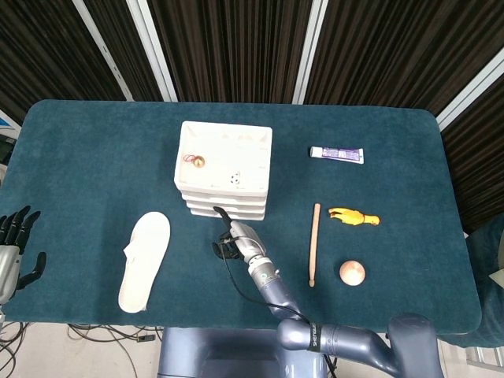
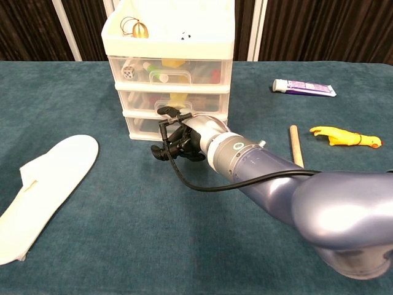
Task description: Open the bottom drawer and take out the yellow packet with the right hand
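The white three-drawer unit (image 1: 224, 169) (image 2: 169, 37) stands mid-table with all drawers pushed in. My right hand (image 1: 228, 239) (image 2: 177, 138) sits low against the front of the bottom drawer (image 2: 140, 127), its dark fingers curled and one finger raised toward the middle drawer. Whether the fingers hook the bottom drawer's handle is hidden by the hand itself. Yellow items show through the clear fronts of the upper drawers (image 2: 177, 98); the bottom drawer's contents are mostly hidden. My left hand (image 1: 14, 248) hangs off the table's left edge, fingers spread and holding nothing.
A white insole (image 1: 146, 260) (image 2: 43, 184) lies left of the drawers. To the right are a wooden stick (image 1: 314, 242) (image 2: 296, 144), a yellow rubber chicken (image 1: 354, 216) (image 2: 344, 136), a toothpaste tube (image 1: 337, 154) (image 2: 304, 88) and a ball (image 1: 352, 272).
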You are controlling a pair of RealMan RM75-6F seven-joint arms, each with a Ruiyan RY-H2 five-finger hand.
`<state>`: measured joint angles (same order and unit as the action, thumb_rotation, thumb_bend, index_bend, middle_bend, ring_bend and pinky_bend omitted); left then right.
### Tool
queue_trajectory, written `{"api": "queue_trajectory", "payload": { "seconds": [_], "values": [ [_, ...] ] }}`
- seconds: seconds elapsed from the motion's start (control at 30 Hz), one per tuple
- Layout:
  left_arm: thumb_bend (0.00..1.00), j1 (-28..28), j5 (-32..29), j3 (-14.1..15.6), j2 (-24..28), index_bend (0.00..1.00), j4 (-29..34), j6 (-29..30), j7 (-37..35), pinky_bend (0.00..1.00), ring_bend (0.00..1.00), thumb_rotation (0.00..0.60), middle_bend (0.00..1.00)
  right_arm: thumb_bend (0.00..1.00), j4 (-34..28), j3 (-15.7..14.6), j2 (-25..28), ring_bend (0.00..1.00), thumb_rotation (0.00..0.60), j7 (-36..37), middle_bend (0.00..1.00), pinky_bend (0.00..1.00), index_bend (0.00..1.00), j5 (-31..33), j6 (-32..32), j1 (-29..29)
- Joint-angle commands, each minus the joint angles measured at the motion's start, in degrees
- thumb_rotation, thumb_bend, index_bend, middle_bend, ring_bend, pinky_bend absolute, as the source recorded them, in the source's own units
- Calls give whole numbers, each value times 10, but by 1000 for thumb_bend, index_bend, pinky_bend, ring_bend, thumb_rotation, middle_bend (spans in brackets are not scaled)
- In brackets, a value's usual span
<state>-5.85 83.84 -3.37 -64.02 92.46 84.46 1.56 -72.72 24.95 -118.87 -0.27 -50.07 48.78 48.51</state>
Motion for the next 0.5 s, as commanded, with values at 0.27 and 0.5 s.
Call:
{"api": "queue_trajectory", "payload": {
  "seconds": [0.27, 0.5],
  "values": [
    [463, 0, -3, -1, 0, 54, -1, -2, -3, 0, 0, 600, 0, 521, 9, 2, -6, 949, 600, 5, 839, 1000, 0, -1, -4, 6],
    [463, 0, -2, -2, 0, 54, -2, 1, -3, 0, 0, 600, 0, 520, 13, 3, -8, 949, 600, 6, 840, 1000, 0, -2, -5, 9]
  ]
}}
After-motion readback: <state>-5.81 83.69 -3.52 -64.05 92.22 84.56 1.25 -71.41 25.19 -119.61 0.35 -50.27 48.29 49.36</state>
